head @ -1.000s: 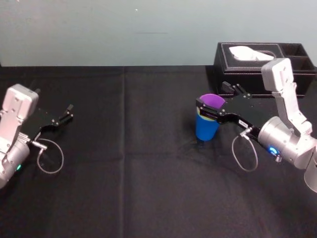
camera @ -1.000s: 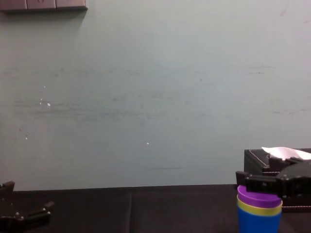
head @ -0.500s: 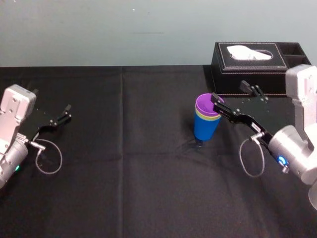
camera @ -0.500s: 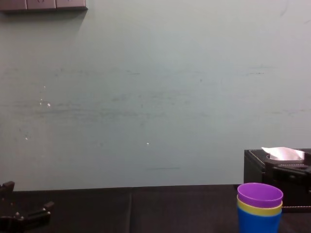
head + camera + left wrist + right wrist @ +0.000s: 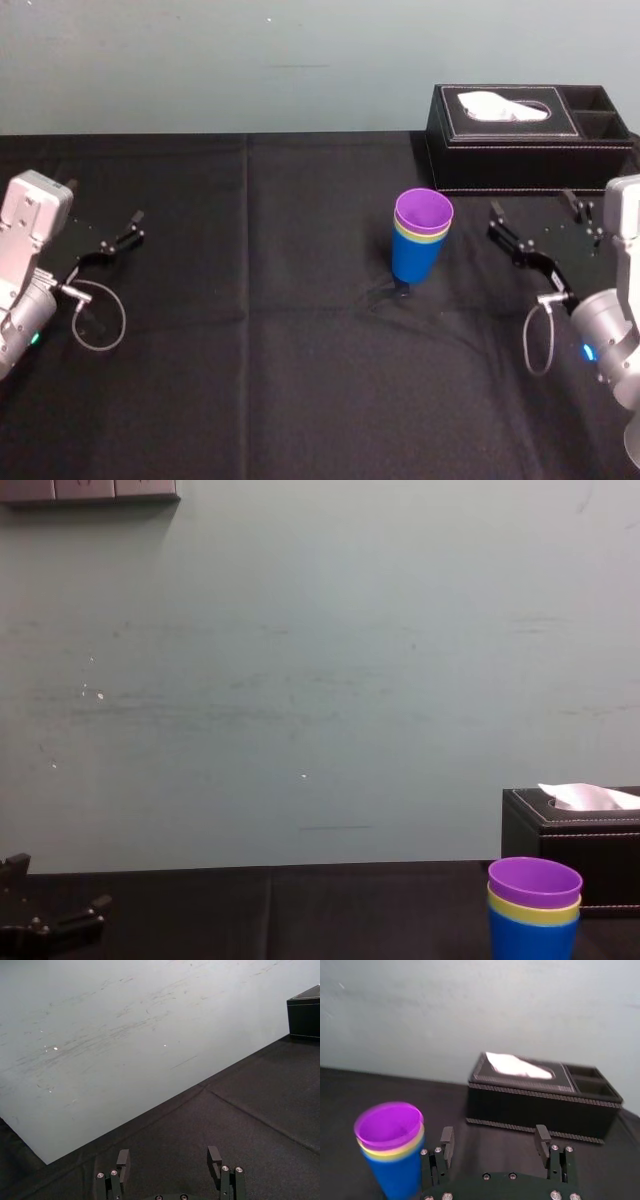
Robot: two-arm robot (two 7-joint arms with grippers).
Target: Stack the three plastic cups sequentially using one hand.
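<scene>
Now, the three plastic cups (image 5: 420, 238) stood as one upright stack, a little right of the middle of the head view, on the black cloth of the table (image 5: 300, 360). The blue cup (image 5: 413, 262) was at the bottom and touched the cloth. The yellow-green cup (image 5: 421, 234) sat inside it, with only a thin band below its rim showing. The purple cup (image 5: 424, 211) was the innermost one, and its open mouth faced up. In the chest view the same stack showed in the lower right corner.

To the right of the stack, toward the right edge of the head view, the right gripper (image 5: 531, 206) was over the cloth. It was apart from the cups, with its two fingers spread wide and nothing between them.

Behind the stack, in the upper right of the head view, lay a black tissue box (image 5: 530, 160) with a white tissue (image 5: 497, 105) coming out of its top. The box did not touch the cups.

At the far left edge the left gripper (image 5: 104, 203) was idle, its fingers also spread and holding nothing. A pale wall (image 5: 250, 60) rose behind the table.
</scene>
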